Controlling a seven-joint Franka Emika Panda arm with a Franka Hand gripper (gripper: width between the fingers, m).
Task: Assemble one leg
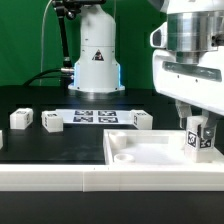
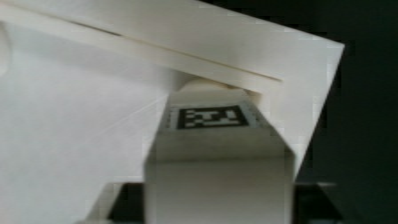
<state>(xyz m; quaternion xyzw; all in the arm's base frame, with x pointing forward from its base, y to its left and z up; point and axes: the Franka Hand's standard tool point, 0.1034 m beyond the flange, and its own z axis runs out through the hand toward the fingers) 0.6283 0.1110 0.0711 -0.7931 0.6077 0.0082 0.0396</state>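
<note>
My gripper (image 1: 198, 133) is opening around a white square-sided leg (image 1: 197, 140) with a black-and-white tag, upright over the far right corner of the large flat white panel (image 1: 150, 152). In the wrist view the leg (image 2: 214, 150) runs out from between my dark fingers (image 2: 135, 196), tag end (image 2: 210, 117) pointing at a corner of the panel (image 2: 89, 90). The leg's lower tip is hidden, so I cannot tell whether it touches the panel. Four more legs stand on the black table: three at the exterior view's left (image 1: 20, 118) (image 1: 52, 121) and one nearer the middle (image 1: 140, 119).
The marker board (image 1: 95, 116) lies flat on the table behind the loose legs. The robot base (image 1: 95, 60) stands at the back. A white rail (image 1: 60, 178) runs along the table's front edge.
</note>
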